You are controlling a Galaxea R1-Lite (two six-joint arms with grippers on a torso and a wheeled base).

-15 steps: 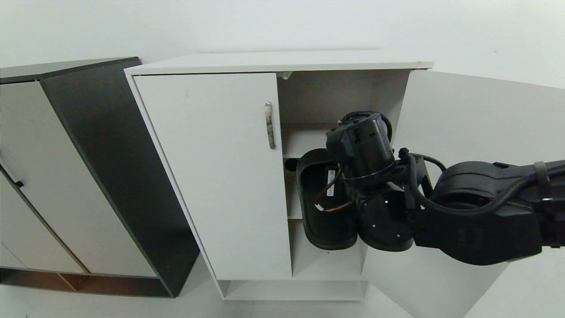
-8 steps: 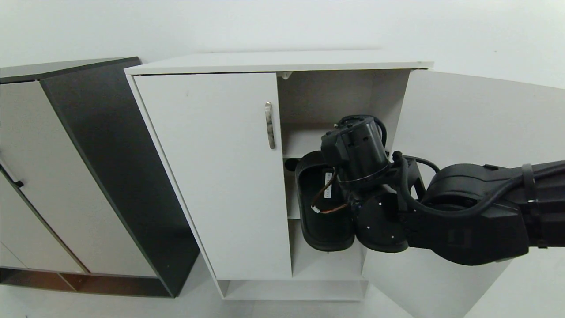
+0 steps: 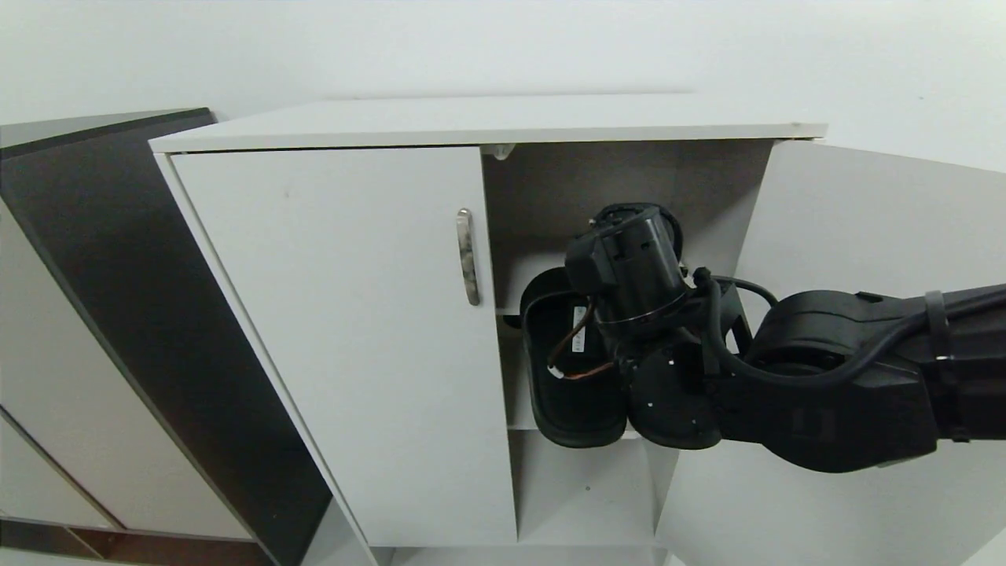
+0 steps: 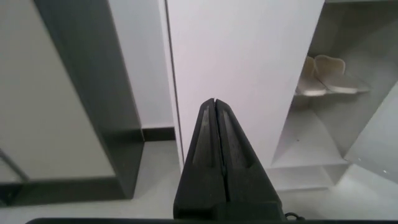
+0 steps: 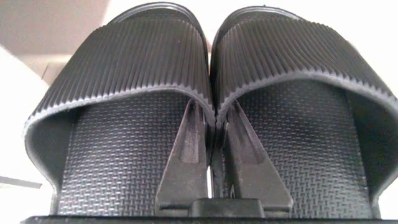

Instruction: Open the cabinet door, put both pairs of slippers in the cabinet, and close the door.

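Camera has neared the open cabinet (image 3: pixel 471 122), white slippers (image 4: pixel 326 74) already shelved inside. Right gripper (image 5: pixel 213 115) pinches the black slippers (image 3: pixel 570 369) at its opening; left gripper (image 4: pixel 214 109) closed, empty. Placing, door-closing remain.

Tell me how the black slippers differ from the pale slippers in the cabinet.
The black slippers are dark with ribbed straps; the pale slippers are cream. The black slippers are pinched in the right claw, while the pale slippers lie free on a shelf. The black slippers hang at the cabinet opening; the pale slippers are inside. Both pairs sit side by side.
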